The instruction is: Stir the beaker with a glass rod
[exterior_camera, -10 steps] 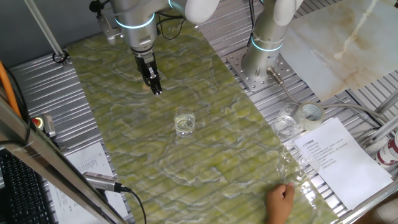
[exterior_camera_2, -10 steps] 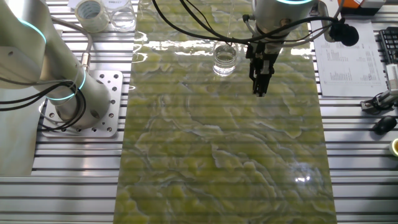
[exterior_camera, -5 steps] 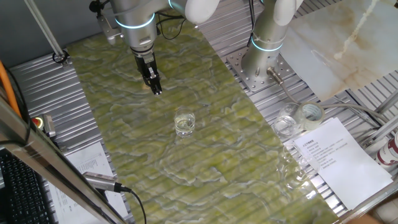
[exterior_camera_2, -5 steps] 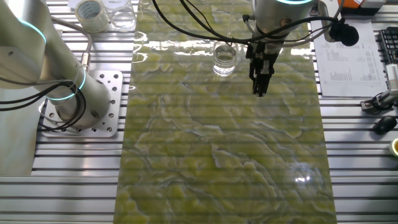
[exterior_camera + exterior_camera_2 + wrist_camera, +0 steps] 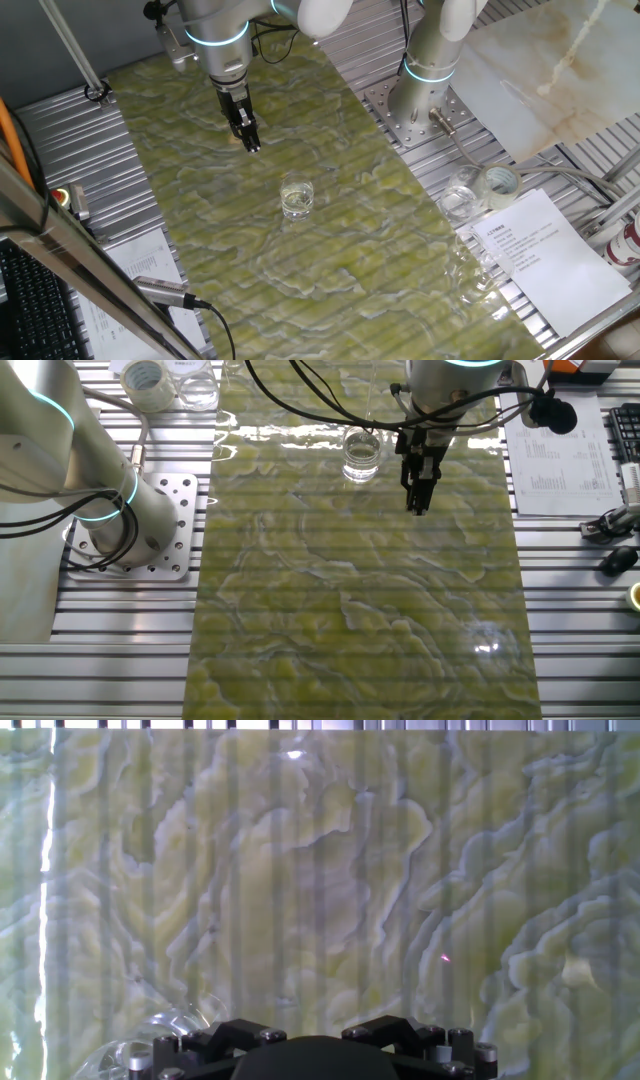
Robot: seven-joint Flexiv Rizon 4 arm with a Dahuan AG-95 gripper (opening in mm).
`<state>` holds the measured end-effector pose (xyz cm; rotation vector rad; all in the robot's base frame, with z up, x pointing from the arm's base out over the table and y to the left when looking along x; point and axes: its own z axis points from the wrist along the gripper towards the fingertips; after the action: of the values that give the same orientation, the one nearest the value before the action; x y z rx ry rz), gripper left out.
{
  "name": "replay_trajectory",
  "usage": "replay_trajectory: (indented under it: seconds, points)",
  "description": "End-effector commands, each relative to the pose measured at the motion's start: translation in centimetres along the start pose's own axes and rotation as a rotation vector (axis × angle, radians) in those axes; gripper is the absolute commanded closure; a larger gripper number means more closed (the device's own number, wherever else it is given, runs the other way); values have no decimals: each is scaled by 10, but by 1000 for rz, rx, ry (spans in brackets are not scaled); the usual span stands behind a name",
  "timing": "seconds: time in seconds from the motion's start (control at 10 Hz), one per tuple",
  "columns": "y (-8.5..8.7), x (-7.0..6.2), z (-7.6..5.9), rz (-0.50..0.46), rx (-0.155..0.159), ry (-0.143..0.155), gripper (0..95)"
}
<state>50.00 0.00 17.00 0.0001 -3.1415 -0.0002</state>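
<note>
The beaker (image 5: 297, 197) is a short clear glass with a little liquid, standing upright near the middle of the green marbled mat (image 5: 340, 270). It also shows in the other fixed view (image 5: 361, 453) and as a glassy rim at the hand view's lower left (image 5: 150, 1038). My gripper (image 5: 251, 143) hangs above the mat beyond the beaker, apart from it; in the other fixed view the gripper (image 5: 418, 503) is right of the beaker. Its fingers are wide open with nothing seen between them. The fingertips are out of the hand view. I cannot make out the glass rod.
Other clear glass vessels (image 5: 460, 200) and a translucent tape roll (image 5: 498, 182) stand right of the mat by a printed sheet (image 5: 545, 255). A second arm's base (image 5: 415, 105) is bolted at the back right. A keyboard (image 5: 30, 300) lies at the left.
A person's hand at the near edge of the mat one second ago has withdrawn out of view. The gripper and the beaker have not moved.
</note>
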Motion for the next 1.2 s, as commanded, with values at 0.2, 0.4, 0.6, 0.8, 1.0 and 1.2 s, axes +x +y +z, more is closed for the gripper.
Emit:
replay_trajectory:
  seconds: [0.2,0.4,0.6,0.8,1.0,1.2]
  points:
    - [1,0,0,-382,66,78,950]
    - [2,-1,-1,-399,70,89,950]
    - [2,-2,-1,-405,92,94,950]
    - [2,-2,-2,-407,91,93,950]
    - [3,-4,-2,-418,89,94,950]
    - [6,-7,-5,-455,86,109,950]
